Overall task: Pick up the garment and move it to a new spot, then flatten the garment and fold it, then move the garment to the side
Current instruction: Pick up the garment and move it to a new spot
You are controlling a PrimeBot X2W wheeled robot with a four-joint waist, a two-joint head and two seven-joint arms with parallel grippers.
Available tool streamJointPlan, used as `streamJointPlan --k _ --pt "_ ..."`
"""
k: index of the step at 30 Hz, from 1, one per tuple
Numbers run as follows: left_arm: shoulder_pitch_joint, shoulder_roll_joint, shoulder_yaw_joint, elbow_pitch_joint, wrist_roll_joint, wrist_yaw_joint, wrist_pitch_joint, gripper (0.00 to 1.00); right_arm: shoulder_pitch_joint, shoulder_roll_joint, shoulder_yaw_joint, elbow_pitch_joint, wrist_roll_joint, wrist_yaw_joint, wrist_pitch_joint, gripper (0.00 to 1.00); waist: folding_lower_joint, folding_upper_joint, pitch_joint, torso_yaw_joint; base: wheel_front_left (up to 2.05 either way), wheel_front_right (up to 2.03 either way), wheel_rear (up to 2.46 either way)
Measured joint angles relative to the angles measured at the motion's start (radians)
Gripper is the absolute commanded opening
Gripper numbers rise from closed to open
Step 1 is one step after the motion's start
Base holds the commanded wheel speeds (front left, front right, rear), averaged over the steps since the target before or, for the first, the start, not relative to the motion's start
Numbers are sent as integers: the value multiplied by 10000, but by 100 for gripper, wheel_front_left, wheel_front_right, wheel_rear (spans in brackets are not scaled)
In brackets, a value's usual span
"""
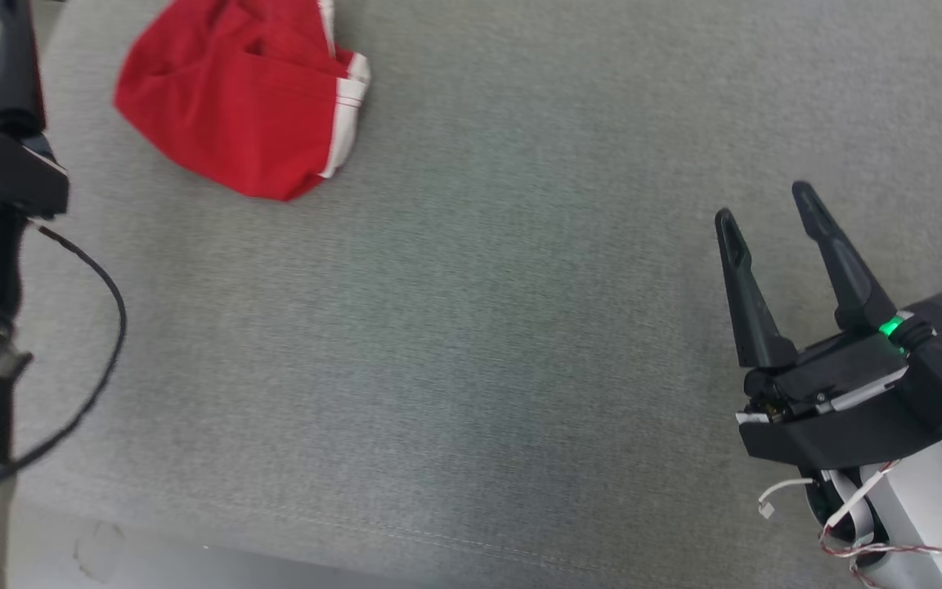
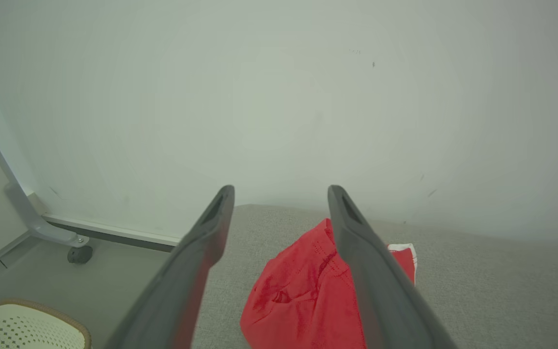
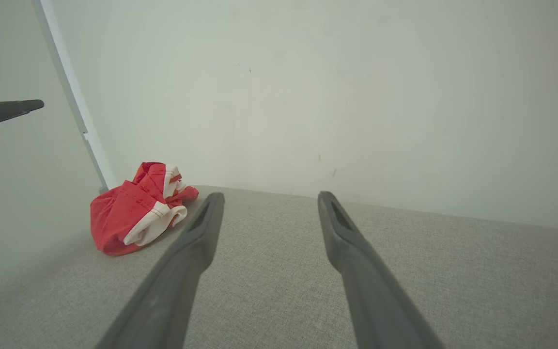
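The garment (image 1: 234,98) is bright red, with white bands along its hems that carry thin red stitch lines. It lies crumpled in a loose heap rather than spread flat, with folds and a dark crease across its upper part. One white-edged hem is turned out along its right side. In the head view it sits in the upper left of the frame, cut by the top edge, resting on the grey woven surface (image 1: 471,327). In the right wrist view it is at middle left, bunched, with white trim facing the camera. In the left wrist view it lies at lower centre, with a white hem tip at its right.
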Motion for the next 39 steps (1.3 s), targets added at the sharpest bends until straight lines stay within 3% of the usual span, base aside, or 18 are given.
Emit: streamJointPlan --k 6,16,24,34,35,36,38,39 --pt "-1162 579 443 1503 -1104 -79 913 100 -504 138 48 -274 -272 15 -2 100 -1 0 491 -625 0 0 0" --pt "-1784 1730 44 3101 -1492 -94 2385 100 -791 257 50 -366 -449 86 -2 100 0 0 1145 -1796 0 0 0" --pt "-1861 1822 -765 3678 -1883 -98 3607 100 -890 240 -148 -418 -485 86 -2 100 -1 0 1582 -2361 0 0 0" --pt "-1949 1939 -1511 4008 -2583 -161 5116 100 -886 232 -267 -372 -533 86 -2 100 -1 -2 1597 -2442 0 0 0" --pt "-1949 1964 -1569 4010 -2669 -163 5221 77 -885 234 -270 -376 -533 86 -2 100 -2 -1 1570 -2436 0 0 0" --pt "-1952 2000 -1649 4011 -2698 -163 5336 32 -886 238 -278 -357 -535 88 -2 100 -2 -2 1544 -2430 0 0 0" --pt "-1952 2031 -1712 4010 -2736 -165 5434 0 -886 245 -284 -336 -535 88 -2 100 -2 -2 1514 -2425 0 0 0" --pt "-1952 2056 -1801 3998 -2769 -165 5520 0 -886 247 -291 -320 -535 90 -2 100 -2 -2 1482 -2422 0 0 0"
